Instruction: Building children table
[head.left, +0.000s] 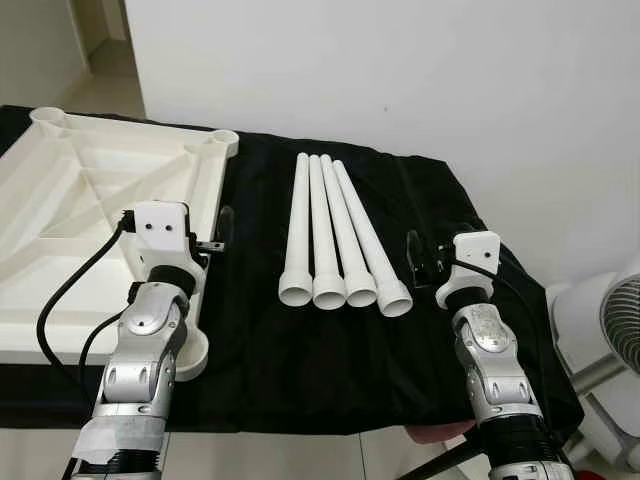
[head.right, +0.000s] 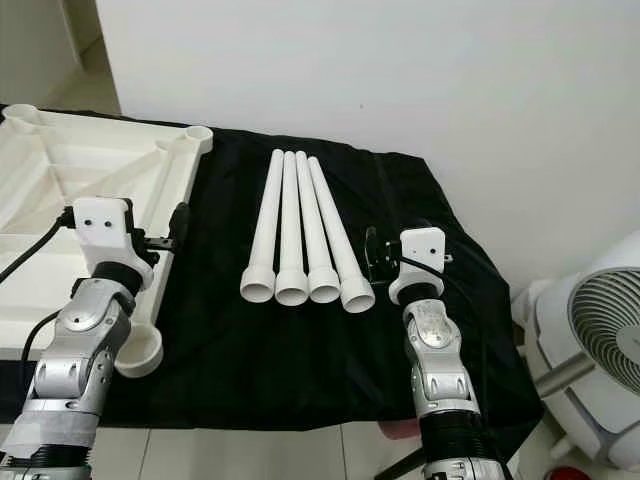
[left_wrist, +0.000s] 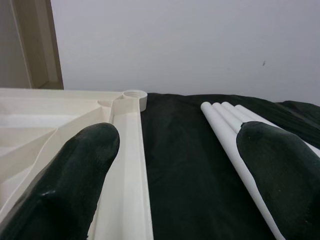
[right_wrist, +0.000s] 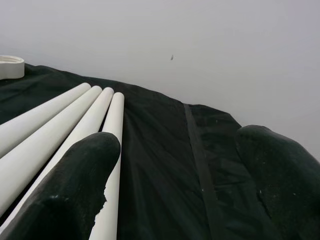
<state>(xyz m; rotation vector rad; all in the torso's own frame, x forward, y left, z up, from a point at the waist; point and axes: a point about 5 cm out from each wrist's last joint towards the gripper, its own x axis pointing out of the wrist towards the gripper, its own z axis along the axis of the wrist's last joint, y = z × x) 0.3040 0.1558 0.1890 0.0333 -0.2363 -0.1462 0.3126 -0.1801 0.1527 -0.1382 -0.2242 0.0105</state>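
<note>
We see four white table legs (head.left: 338, 236) lying side by side, touching, on the black cloth (head.left: 260, 340) over the desk, their wide socket ends toward us, with the upturned white tabletop (head.left: 90, 200) at the cloth's left. Our left claw (left_wrist: 170, 165) hangs open over the tabletop's right rim, between that rim and the legs. Our right claw (right_wrist: 175, 175), fingers spread and empty, hovers just right of the rightmost leg.
</note>
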